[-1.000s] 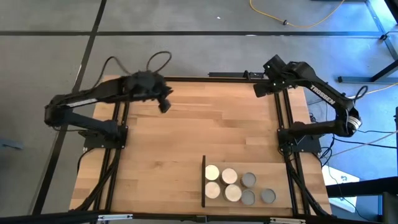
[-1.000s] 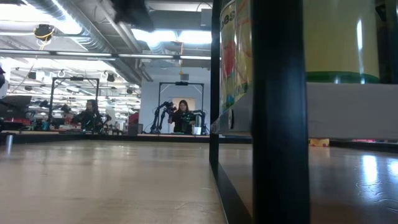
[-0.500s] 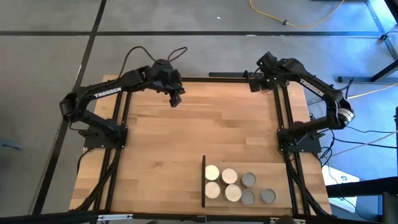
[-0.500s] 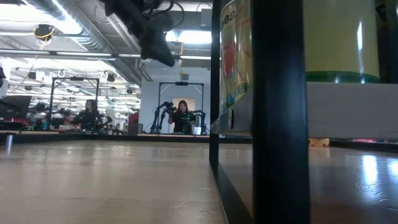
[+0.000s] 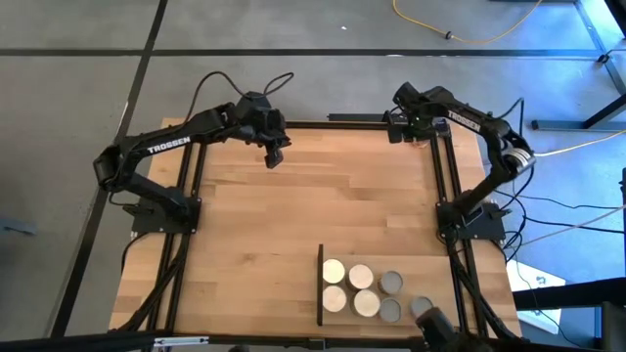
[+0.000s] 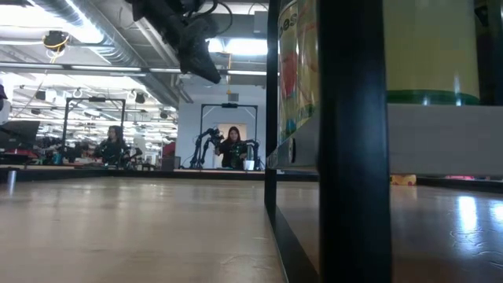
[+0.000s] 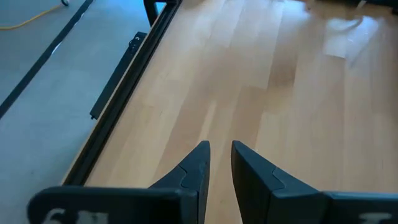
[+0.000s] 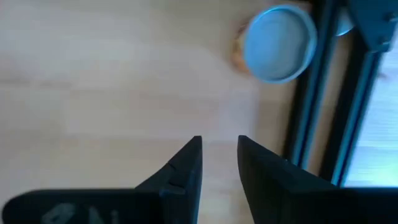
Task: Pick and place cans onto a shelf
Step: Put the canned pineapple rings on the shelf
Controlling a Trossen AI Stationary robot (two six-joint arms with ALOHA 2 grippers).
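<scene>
- The cans (image 5: 363,290): six short tins stand clustered on the shelf (image 5: 445,293) near the table's front edge, four with pale tops and two with grey; a seventh grey top (image 5: 422,308) sits at the cluster's right.
- One more can (image 8: 278,43), pale-topped, stands apart at the table's far right corner, just beside the black frame rail (image 8: 311,106), directly ahead of the right arm's fingers.
- Handling, as a judgement: the tins look rigid, smooth-walled and light; the firmest hold is probably across the round side wall, since the flat lid offers no purchase.
- Right gripper (image 8: 219,155): hovers above the far right corner; its fingers stand a narrow gap apart with nothing between them.
- Left gripper (image 7: 219,160): waits over the table's far left part, fingers slightly parted, empty.
- Table (image 5: 293,225): bare light wood lies between both arms and the shelf.
- People (image 6: 233,145) sit in the room behind.
</scene>
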